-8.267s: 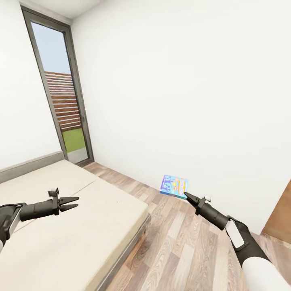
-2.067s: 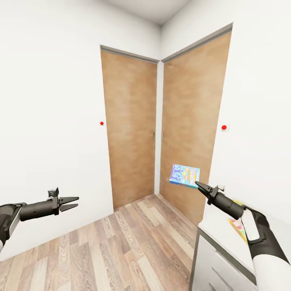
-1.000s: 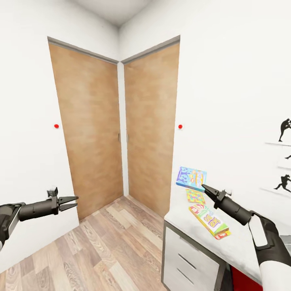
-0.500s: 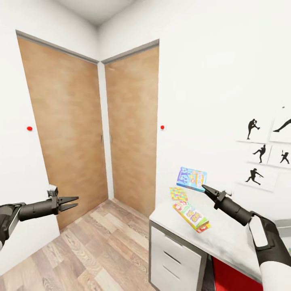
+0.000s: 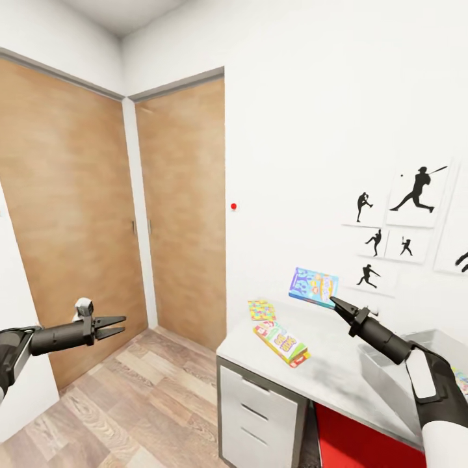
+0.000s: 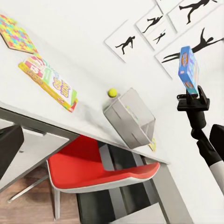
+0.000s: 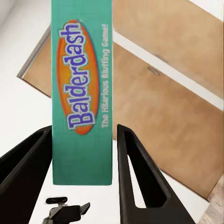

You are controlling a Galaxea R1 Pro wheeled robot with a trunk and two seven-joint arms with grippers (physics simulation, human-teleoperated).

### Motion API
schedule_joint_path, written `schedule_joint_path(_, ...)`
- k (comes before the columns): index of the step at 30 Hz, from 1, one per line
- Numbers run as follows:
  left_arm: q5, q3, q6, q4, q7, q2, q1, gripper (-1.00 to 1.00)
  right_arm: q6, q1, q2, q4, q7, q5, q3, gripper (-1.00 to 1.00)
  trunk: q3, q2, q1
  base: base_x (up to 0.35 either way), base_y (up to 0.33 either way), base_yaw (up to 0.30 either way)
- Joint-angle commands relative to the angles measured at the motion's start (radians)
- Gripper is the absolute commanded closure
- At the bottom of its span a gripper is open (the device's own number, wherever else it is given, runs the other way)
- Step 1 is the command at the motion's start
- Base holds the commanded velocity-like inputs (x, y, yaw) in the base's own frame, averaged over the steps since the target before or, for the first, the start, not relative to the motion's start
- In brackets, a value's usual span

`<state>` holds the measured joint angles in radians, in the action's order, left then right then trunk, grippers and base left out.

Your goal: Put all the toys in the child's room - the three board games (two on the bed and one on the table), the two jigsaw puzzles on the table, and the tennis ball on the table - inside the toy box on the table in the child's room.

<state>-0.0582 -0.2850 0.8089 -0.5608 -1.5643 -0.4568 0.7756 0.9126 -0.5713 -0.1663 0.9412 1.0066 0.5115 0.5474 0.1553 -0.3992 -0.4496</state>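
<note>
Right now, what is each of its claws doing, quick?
Left gripper: open, holding nothing.
Right gripper: closed on the Balderdash board game, held up in the air.

Flat board-game box (image 5: pixel 314 286): blue pastel face, green edge (image 7: pixel 82 93) with orange oval. Red-yellow-green flat box (image 5: pixel 281 342). Jigsaw-patterned square box (image 5: pixel 261 310): pink, yellow, green.

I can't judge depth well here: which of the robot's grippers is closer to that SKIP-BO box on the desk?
Right. The right gripper hangs in the air, nearer the robot than the SKIP-BO box, holding a board game. The left gripper hovers over the floor, well off.
</note>
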Motion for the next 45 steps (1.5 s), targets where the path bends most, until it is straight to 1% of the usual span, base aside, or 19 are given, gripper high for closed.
schedule_joint_path(1, -0.006, -0.003, 0.010, -0.001, -0.006, 0.000, 0.000, -1.00, 0.006, -0.001, -0.001, -0.001, 0.003, 0.004, 0.002, 1.00, 0.000, -0.001, 0.000, 0.000, 0.000, -0.280)
schedule_joint_path(7, -0.006, -0.003, 0.010, 0.000, -0.006, 0.000, 0.000, -1.00, 0.006, -0.001, -0.008, -0.014, 0.003, 0.004, 0.005, 1.00, 0.004, -0.001, 0.000, 0.000, 0.000, -0.280)
schedule_joint_path(13, -0.007, -0.003, 0.009, -0.001, -0.006, 0.000, 0.000, -1.00, 0.005, -0.001, -0.022, -0.032, 0.003, 0.005, 0.030, 1.00, 0.007, -0.001, 0.000, 0.000, 0.000, -0.280)
schedule_joint_path(20, -0.006, -0.003, 0.008, 0.000, -0.006, 0.000, 0.000, -1.00, 0.005, -0.001, -0.025, -0.036, 0.003, 0.004, 0.038, 1.00, 0.011, -0.001, 0.000, 0.006, 0.000, -0.280)
schedule_joint_path(24, -0.007, -0.004, -0.015, 0.000, -0.006, -0.001, 0.000, -1.00, 0.005, -0.001, -0.025, -0.036, 0.003, 0.003, 0.039, 1.00, 0.013, -0.001, 0.000, 0.079, 0.000, -0.280)
schedule_joint_path(26, -0.006, -0.004, -0.030, 0.000, -0.006, -0.001, 0.000, -1.00, 0.004, -0.001, -0.025, -0.036, 0.002, 0.003, 0.039, 1.00, 0.015, -0.001, 0.000, 0.165, 0.031, -0.280)
schedule_joint_path(36, -0.006, -0.005, -0.041, 0.000, -0.006, -0.001, -0.001, -1.00, 0.003, -0.001, -0.030, -0.037, 0.001, 0.003, 0.040, 1.00, 0.020, -0.001, 0.000, 0.244, 0.063, -0.274)
schedule_joint_path(41, -0.004, -0.004, -0.042, 0.000, -0.006, 0.000, -0.001, -1.00, 0.001, -0.001, -0.031, -0.036, 0.000, 0.004, 0.041, 1.00, 0.022, -0.001, 0.000, 0.256, 0.011, -0.117)
schedule_joint_path(45, -0.005, -0.004, -0.042, 0.000, -0.006, 0.000, -0.001, -1.00, 0.001, -0.001, -0.030, -0.036, -0.001, 0.003, 0.041, 1.00, 0.020, -0.001, 0.000, 0.106, 0.003, -0.082)
